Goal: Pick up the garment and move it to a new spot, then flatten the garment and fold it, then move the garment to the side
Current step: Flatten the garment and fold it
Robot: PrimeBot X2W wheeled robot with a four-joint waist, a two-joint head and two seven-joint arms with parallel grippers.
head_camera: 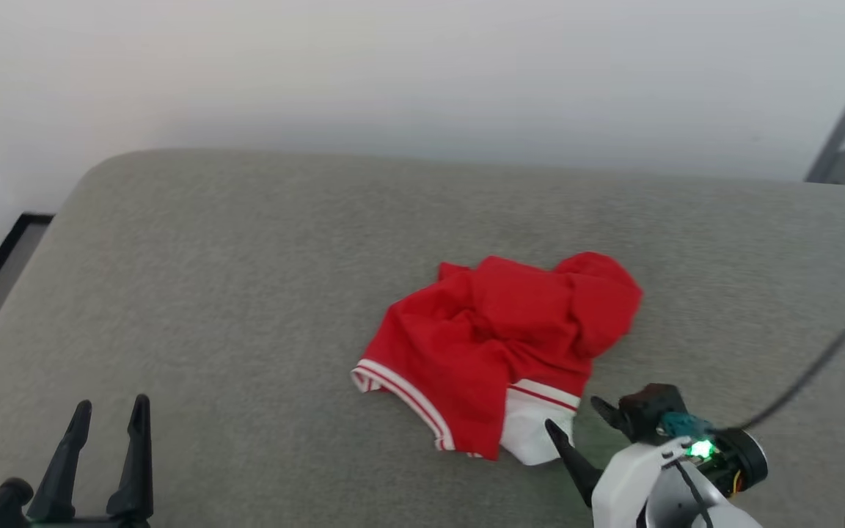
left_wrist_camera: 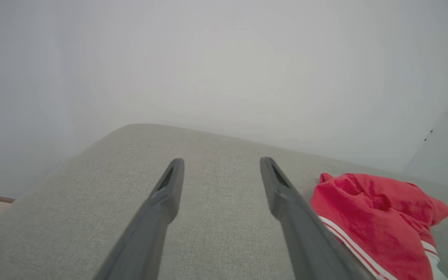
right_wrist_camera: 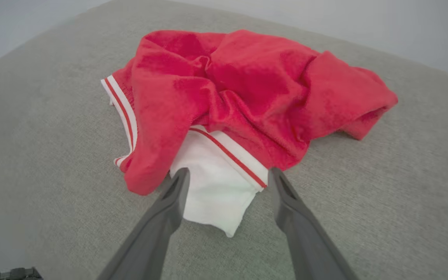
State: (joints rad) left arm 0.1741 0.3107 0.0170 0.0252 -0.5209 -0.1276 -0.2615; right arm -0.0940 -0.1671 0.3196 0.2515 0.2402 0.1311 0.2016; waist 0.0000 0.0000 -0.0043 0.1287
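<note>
the garment (head_camera: 499,345) lies in a crumpled heap on the grey cushion (head_camera: 246,279), right of the cushion's middle and toward its near edge. it looks light, limp and plush, so it will likely sag and unfold as soon as it leaves the cushion, and a pinch on one loose layer may drag only that layer. the right gripper (head_camera: 570,412) hovers low over the cushion's near right part, fingers spread apart and holding nothing, with the white cuff (right_wrist_camera: 212,190) lying between its tips in the right wrist view. that cuff, with its striped band, seems the firmest place to take hold; whether the tips touch the cloth i cannot tell. the left gripper (head_camera: 112,400) sits at the cushion's near left corner, fingers apart too, empty, well apart from the cloth.
</note>
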